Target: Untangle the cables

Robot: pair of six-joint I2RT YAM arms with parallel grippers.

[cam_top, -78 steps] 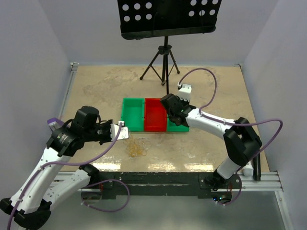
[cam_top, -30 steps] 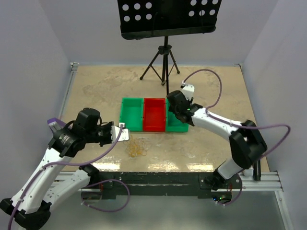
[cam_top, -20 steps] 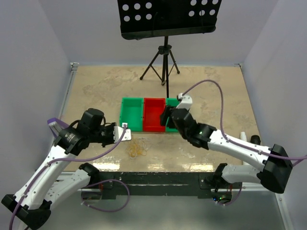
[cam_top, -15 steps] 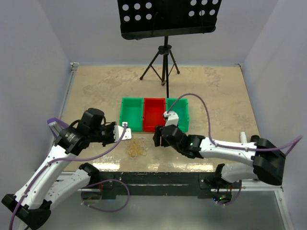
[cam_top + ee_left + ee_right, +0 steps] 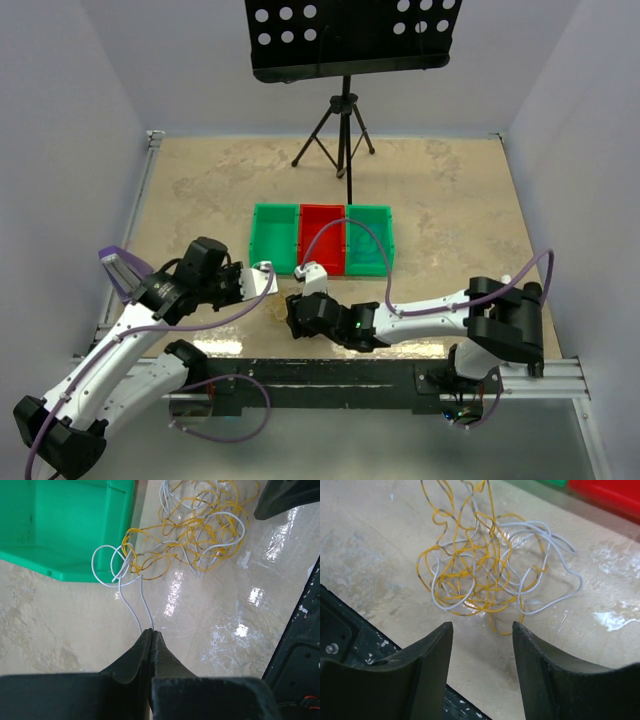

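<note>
The cables point(image 5: 485, 575) lie on the bench point(image 5: 200, 190) in a narrow strip between the bins and the black rail point(image 5: 345, 635) at the near edge. On the far side, the corner of the green bin point(image 5: 60, 525) stands against some white loops, and the red bin point(image 5: 615, 492) is near behind the heap. The left gripper point(image 5: 151, 631), jaws closed on two white strands, takes the left side. The right gripper point(image 5: 481, 627), jaws apart, is close on the right. The way down to the heap from above is open. The far bench is open too, except for the tripod point(image 5: 345, 130) at the middle back.
</note>
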